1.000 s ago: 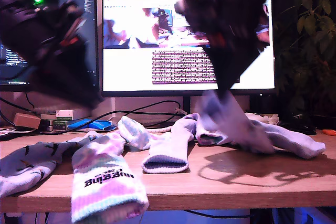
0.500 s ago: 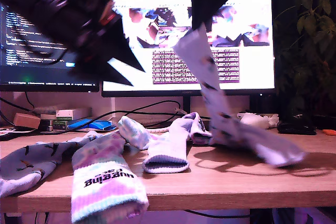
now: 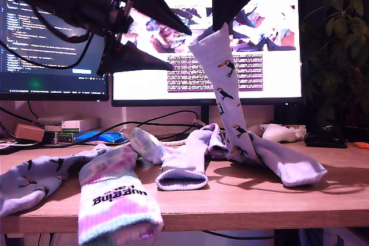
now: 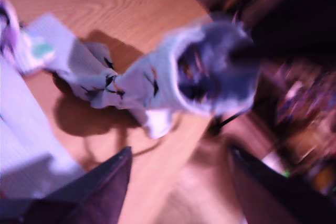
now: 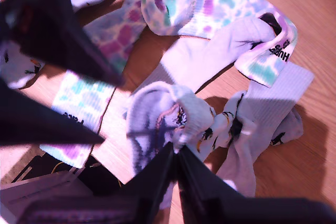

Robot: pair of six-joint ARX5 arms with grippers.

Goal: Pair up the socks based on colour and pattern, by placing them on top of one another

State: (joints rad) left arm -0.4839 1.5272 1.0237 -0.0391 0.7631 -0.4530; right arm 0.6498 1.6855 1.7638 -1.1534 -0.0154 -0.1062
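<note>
My second gripper [image 3: 222, 20] hangs high over the wooden desk [image 3: 259, 200], its fingers pinched together on the ribbed cuff of a pale lavender sock printed with small toucans [image 3: 228, 90]. Held by the cuff, the soft knit droops in a long limp tube, and its toe end rests on the desk towards the exterior view's right. I judge this hold lets me carry it clear of the pile. My first gripper [image 3: 180, 50] hovers beside it on the exterior view's left, fingers spread wide and holding nothing, perhaps ready to help. The likely partner, another toucan sock [image 3: 34, 177], lies flat at the exterior view's left edge. Between them lie a fuzzy pink-and-mint tie-dye sock [image 3: 115, 200] with black cuff lettering, hanging over the desk's front edge, and a plain ribbed lavender-white sock [image 3: 184, 165].
</note>
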